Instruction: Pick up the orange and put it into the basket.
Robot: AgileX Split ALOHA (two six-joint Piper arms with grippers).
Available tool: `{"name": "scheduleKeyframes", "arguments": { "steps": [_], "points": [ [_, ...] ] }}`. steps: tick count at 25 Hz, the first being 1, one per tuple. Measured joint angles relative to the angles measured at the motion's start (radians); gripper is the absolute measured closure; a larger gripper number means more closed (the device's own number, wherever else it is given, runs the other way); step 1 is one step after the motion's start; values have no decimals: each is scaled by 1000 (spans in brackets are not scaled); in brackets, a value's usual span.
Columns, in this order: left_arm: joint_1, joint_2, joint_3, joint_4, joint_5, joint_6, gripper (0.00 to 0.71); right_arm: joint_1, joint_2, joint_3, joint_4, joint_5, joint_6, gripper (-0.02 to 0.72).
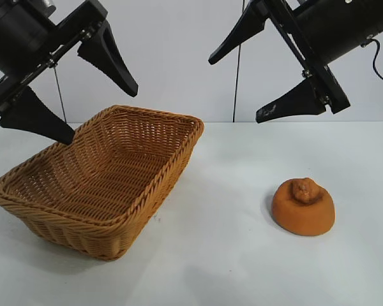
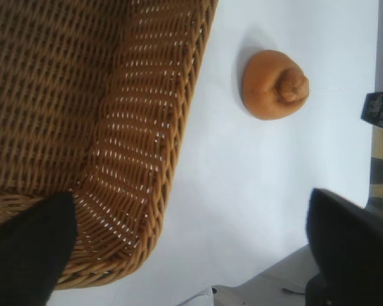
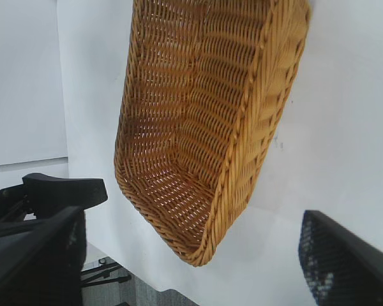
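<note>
The orange [image 1: 303, 207] sits on the white desk [image 1: 230, 255], knob up, well apart from the basket [image 1: 57, 213], which lies on the desk at the left with nothing in it. The left end effector [image 1: 101, 113] hangs above the basket's far left rim, fingers wide apart and holding nothing. The right end effector [image 1: 235, 88] hovers over the bare desk behind the orange, fingers also spread, holding nothing.

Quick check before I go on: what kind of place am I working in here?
Probably a lab test bench: a bare white table against a plain white wall, with only a wicker basket, an orange, and cables hanging behind.
</note>
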Motion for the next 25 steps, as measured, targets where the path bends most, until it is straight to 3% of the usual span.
{"name": "scheduleKeyframes", "arguments": {
  "steps": [25],
  "points": [
    [0,0,0,0,-17,0,17,0,0,0,0,0,0,84]
  ]
}}
